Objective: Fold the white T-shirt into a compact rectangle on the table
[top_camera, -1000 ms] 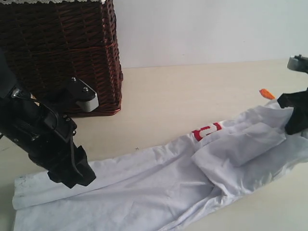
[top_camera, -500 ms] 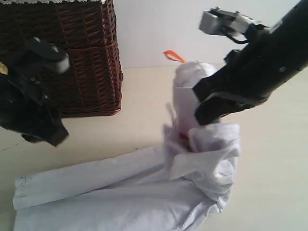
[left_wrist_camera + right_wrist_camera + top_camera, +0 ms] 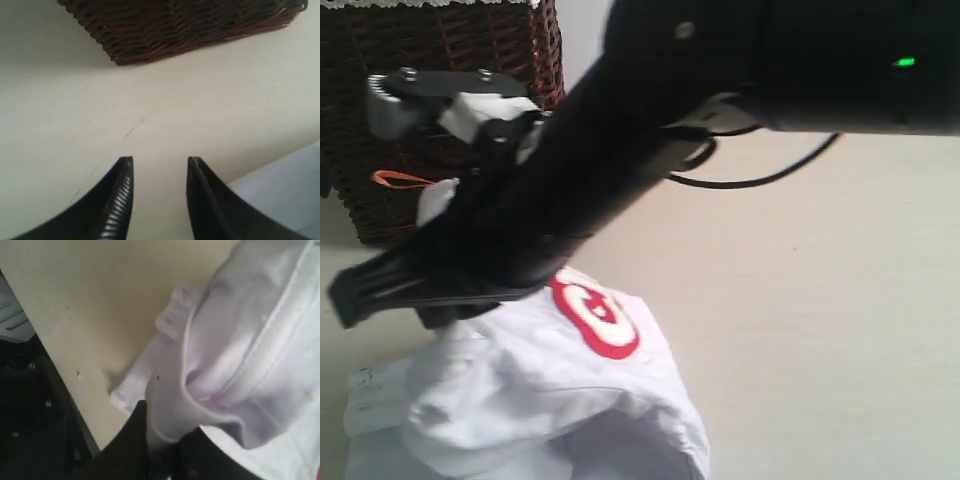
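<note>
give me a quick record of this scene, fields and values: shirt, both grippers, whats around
shirt: white cotton T-shirt with a red-outlined letter, bunched in a heap, not yet a rectangle
surface: pale beige table
right gripper: fingers shut on a fold of the shirt, arm reaching across to the left side
left gripper: fingers apart, nothing between them, above bare table
nearby: dark brown wicker basket, behind the shirt

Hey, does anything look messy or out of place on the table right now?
The white T-shirt is bunched into a puffy, wrinkled heap at the left of the table instead of lying flat, one fold pinched in the right claw, which reaches across. The left claw hangs open over bare table. Nothing looks spilled or torn.
</note>
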`<action>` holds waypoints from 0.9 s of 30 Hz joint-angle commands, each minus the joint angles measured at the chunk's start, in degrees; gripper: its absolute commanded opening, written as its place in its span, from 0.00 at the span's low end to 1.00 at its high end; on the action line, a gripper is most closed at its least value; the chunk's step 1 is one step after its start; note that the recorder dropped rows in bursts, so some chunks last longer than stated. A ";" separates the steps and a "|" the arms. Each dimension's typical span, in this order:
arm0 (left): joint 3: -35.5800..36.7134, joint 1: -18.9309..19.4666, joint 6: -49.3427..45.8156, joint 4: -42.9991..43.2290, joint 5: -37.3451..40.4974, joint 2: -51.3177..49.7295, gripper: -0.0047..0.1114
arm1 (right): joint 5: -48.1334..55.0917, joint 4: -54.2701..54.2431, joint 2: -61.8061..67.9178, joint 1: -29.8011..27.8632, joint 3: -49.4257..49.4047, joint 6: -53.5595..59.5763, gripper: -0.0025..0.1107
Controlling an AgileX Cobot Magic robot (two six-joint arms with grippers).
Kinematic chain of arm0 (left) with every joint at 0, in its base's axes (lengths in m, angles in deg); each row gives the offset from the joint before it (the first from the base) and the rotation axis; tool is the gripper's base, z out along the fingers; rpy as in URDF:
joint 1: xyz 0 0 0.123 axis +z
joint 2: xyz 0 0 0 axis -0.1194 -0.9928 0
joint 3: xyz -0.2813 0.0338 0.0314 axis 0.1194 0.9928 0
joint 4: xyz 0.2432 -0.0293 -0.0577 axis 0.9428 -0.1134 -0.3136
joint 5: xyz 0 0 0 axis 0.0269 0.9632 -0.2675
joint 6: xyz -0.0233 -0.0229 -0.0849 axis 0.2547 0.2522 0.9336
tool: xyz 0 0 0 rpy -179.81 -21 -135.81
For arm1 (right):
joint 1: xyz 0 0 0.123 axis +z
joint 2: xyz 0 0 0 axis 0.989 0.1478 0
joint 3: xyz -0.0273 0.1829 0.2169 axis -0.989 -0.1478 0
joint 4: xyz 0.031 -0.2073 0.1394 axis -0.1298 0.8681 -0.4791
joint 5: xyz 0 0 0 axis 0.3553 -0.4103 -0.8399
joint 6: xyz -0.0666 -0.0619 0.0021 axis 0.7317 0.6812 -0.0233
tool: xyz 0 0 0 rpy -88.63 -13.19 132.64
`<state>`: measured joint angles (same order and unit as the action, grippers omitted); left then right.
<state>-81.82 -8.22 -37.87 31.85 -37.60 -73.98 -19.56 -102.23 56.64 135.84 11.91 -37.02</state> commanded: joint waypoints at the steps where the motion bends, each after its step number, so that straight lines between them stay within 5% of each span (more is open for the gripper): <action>1: -0.40 0.14 2.28 4.97 -1.01 0.59 0.35 | -6.24 2.21 3.78 2.87 10.80 1.15 0.02; 7: -0.40 0.14 15.11 19.90 -2.20 1.29 0.35 | 0.40 8.96 5.32 4.29 13.74 -4.09 0.02; 10: -0.40 0.14 15.82 19.21 -3.71 1.34 0.35 | 2.83 7.82 9.02 4.29 12.35 -2.81 0.05; 18: -0.40 0.14 14.28 17.38 -3.64 2.37 0.35 | 16.39 -0.38 17.39 6.59 12.08 11.27 0.59; 27: -0.40 0.14 10.56 12.09 -3.15 2.51 0.35 | 19.01 3.68 9.25 7.16 12.20 13.19 0.60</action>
<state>-81.82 -8.12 -24.37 47.45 -40.75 -71.93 -0.67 -101.36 69.70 142.90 24.03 -24.46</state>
